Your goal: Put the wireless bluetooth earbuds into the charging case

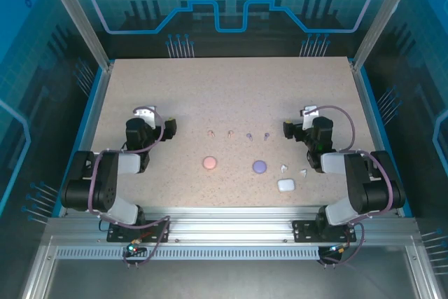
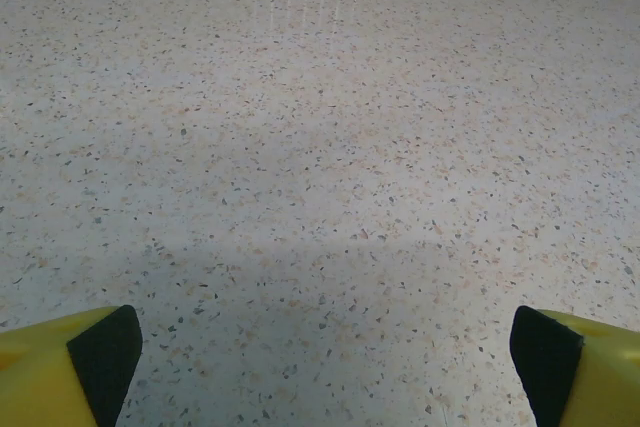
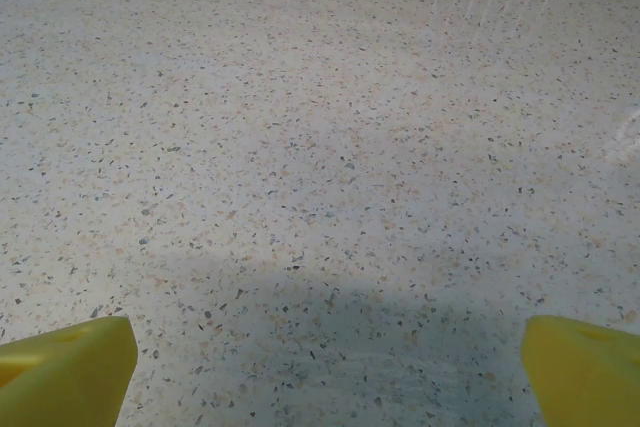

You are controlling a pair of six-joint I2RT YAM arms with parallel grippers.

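Note:
Three charging cases lie closed on the speckled table: a round pink case (image 1: 210, 163), a round purple case (image 1: 260, 167) and a white case (image 1: 285, 185). The wireless bluetooth earbuds lie loose near them: a pale pink pair (image 1: 212, 132), a purple pair (image 1: 248, 136) and a white pair (image 1: 283, 168). My left gripper (image 1: 145, 112) rests at the left, well apart from the pink pair. In the left wrist view it (image 2: 325, 367) is open over bare table. My right gripper (image 1: 309, 112) rests at the right, behind the white pair. It (image 3: 330, 372) is also open, with nothing between its yellow fingers (image 3: 70, 367).
The table (image 1: 231, 89) is bounded by blue side rails and a dark back wall. The far half is free room. Both arm bases sit on the metal rail (image 1: 224, 232) at the near edge, with cables looping beside them.

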